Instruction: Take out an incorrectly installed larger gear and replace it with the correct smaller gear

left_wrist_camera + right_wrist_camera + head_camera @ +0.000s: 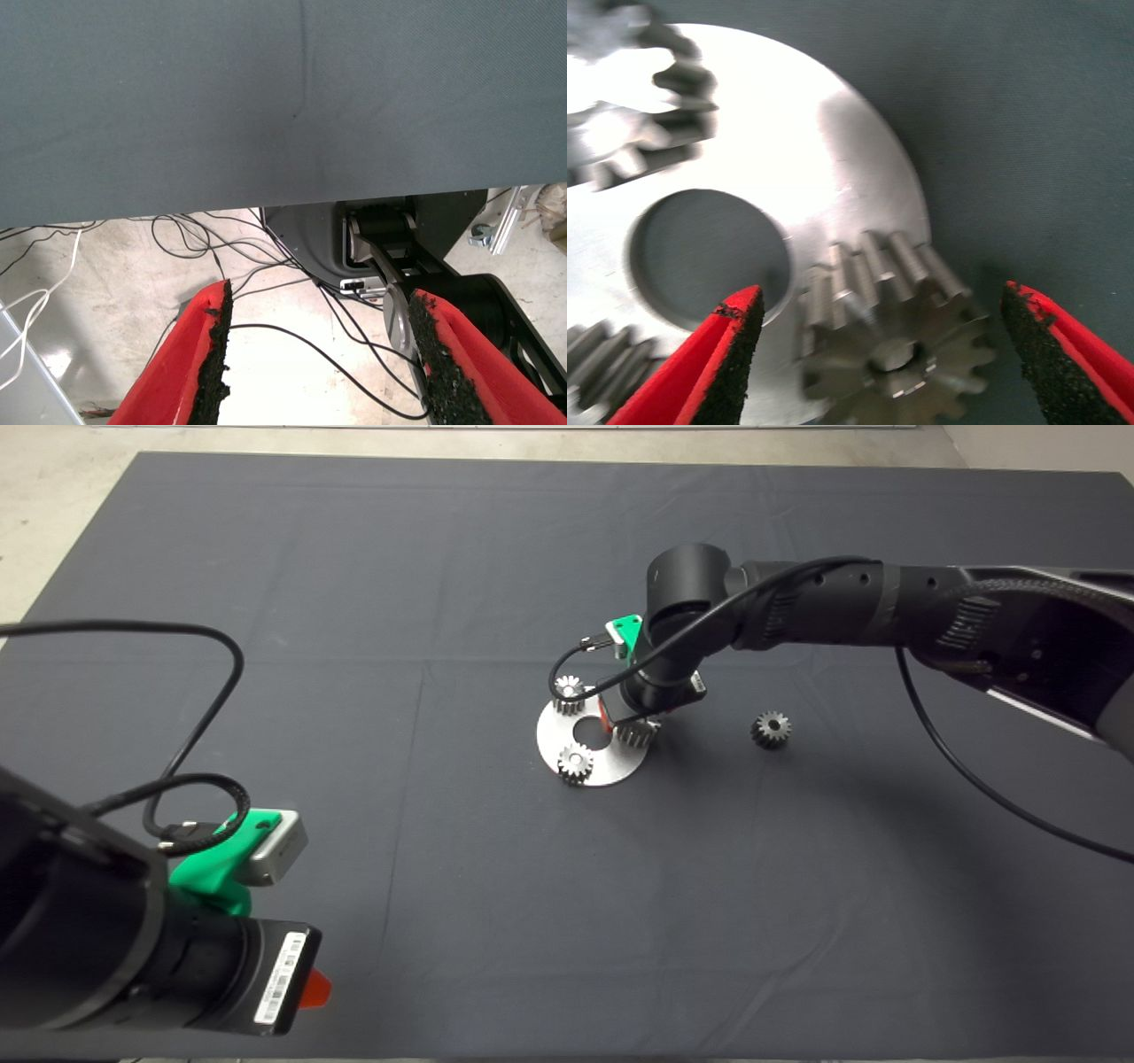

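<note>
Here my right end effector [881, 354] hangs with fingers apart either side of the larger gear [890, 354] on the round plate [833, 150]; my left end effector [319, 354] waits open.

Four gears: one larger gear [637, 732] at the disc's three o'clock edge, two small silvery gears [568, 693] at eleven and six o'clock, one smaller gear [771, 729] apart. One round metal disc [611, 766].

My head camera looked down from above over the whole dark mat [354, 602]. My right wrist camera sat very close over the round plate [833, 133], a spot the head view shared. My left wrist camera faced the mat's edge and the floor [133, 283] beyond.
</note>
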